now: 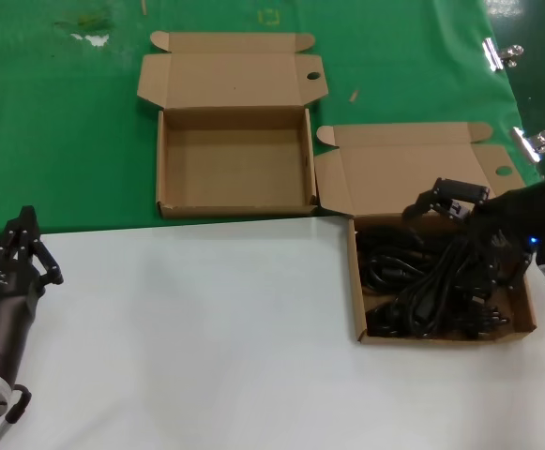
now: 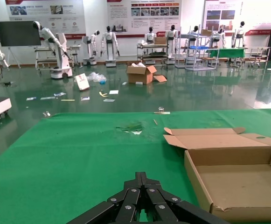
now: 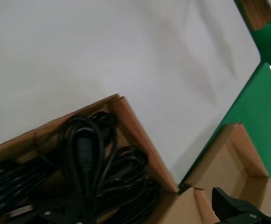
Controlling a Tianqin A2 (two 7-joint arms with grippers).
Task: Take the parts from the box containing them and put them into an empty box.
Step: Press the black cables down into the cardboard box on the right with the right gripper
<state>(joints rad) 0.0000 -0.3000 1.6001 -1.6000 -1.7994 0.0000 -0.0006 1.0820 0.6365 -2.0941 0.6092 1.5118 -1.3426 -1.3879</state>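
The empty box (image 1: 164, 159) stands open on the green mat, nothing inside; it also shows in the left wrist view (image 2: 196, 175). The box containing the parts (image 1: 355, 281) sits to its right on the white table, lid flap folded back. Several black power cords (image 1: 431, 291) lie tangled in it; they also show in the right wrist view (image 3: 93, 172) against the box's corner wall (image 3: 140, 140). My right gripper (image 1: 446, 202) is open and empty, hovering just above the far part of this box, one fingertip (image 3: 238, 210) over the flap. My left gripper (image 1: 23, 234) is shut and empty at the table's left side, its closed tip (image 2: 141, 179) over the mat.
Metal clips (image 1: 502, 54) hold the green mat (image 1: 66, 141) at its right edge. The white table (image 1: 206, 319) spreads in front of both boxes. Beyond the mat lies a hall floor with robots and a cardboard carton (image 2: 142, 73).
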